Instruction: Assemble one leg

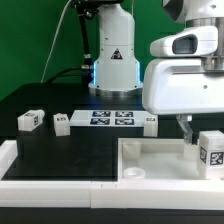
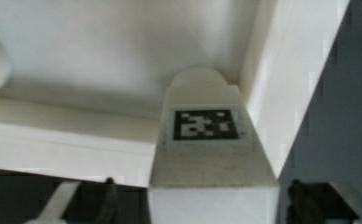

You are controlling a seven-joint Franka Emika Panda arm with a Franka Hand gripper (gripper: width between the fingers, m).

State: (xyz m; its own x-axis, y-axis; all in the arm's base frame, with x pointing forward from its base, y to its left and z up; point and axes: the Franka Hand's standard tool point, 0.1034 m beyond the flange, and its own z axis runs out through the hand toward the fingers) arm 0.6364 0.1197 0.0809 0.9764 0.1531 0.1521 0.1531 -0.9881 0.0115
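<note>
My gripper (image 1: 200, 138) is open around a leg (image 1: 212, 152), a chunky white block with a black-and-white tag, which stands unheld in the corner at the right end of the large white tabletop (image 1: 60, 165). In the wrist view the leg (image 2: 204, 130) sits between my two dark fingers (image 2: 93, 200), its rounded end pointing into the tabletop's inner corner by the raised rim (image 2: 293, 70). My gripper (image 2: 213, 208) is clear of the leg's sides. The leg touches the tabletop.
Three more legs lie on the black table behind the tabletop: one at the exterior view's left (image 1: 30, 120), one beside it (image 1: 62, 123), one further right (image 1: 150, 122). The marker board (image 1: 110, 118) lies between them. The robot base (image 1: 113, 60) stands at the back.
</note>
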